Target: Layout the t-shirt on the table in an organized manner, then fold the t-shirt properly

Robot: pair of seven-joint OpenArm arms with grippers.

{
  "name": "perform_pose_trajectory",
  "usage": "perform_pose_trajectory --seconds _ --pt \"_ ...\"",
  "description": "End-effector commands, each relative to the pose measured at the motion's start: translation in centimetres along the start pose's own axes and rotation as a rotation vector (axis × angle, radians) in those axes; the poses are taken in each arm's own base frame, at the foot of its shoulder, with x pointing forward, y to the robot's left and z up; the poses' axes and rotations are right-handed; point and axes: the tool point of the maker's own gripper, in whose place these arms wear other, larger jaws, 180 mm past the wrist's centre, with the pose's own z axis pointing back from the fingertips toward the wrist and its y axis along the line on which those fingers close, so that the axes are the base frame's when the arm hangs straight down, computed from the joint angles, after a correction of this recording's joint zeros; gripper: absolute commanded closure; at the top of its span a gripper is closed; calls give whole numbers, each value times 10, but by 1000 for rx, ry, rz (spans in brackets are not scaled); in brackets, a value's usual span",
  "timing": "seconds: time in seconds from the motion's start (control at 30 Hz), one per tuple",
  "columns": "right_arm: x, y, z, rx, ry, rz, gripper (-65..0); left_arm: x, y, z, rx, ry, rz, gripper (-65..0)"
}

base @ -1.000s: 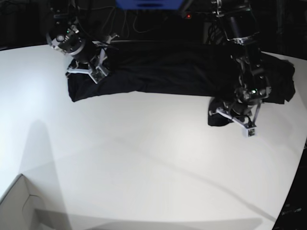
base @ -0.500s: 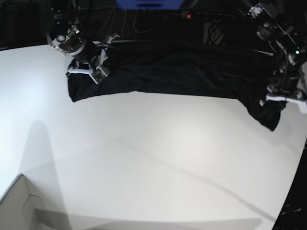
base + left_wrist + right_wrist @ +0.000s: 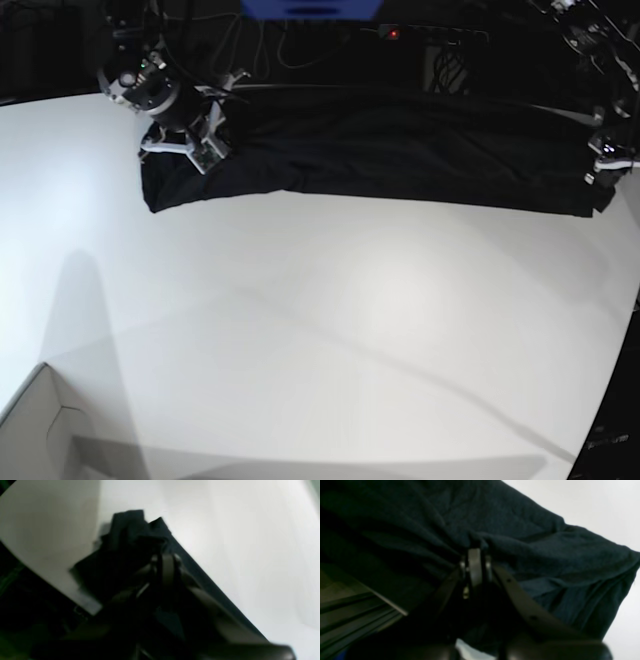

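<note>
A broad white table (image 3: 330,330) with a curved edge fills nearly the whole base view, bare and matte, with dark clutter and cables behind its far edge; a pale cardboard box (image 3: 35,430) pokes in at the near left corner.

The t-shirt (image 3: 400,150), plain black cloth, lies along the far edge of the table as a long low band, drawn out between the two arms; its left end in the base view sags into a bunched lump on the white surface, while the lower hem runs fairly straight towards the other end.

The right gripper (image 3: 475,547) has its jaws pinched together on a gathered ridge of the t-shirt, folds radiating from the pinch; in the base view it sits at the band's left end. The left gripper (image 3: 166,557) is likewise closed on a wad of the fabric, at the far right end of the band close to the table's edge; its wrist view is blurred, so how much cloth it has is hard to judge.

The fabric looks light, limp and thin; it should drape and wrinkle rather than hold shape, and slide easily on the smooth top. Holds at opposite hem corners or shoulder seams would likely spread it flattest; a mid-panel pinch merely bunches it.
</note>
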Motion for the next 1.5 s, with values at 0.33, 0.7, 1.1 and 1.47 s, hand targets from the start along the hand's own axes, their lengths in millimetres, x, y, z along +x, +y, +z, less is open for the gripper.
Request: perform_pose_trajectory --seconds 0.33,0.7,1.1,1.47 --pt "8 -2 2 -5 -37 -3 0 40 -14 12 -51 -126 -48 -43" --pt "-4 2 -4 13 -9 -23 0 38 16 14 -29 -137 -17 -43" --pt "-5 2 -4 14 -6 -24 0 19 36 2 -8 -62 24 -93" --pt "-4 2 -4 13 -8 -22 0 50 32 13 -37 -89 -201 -567"
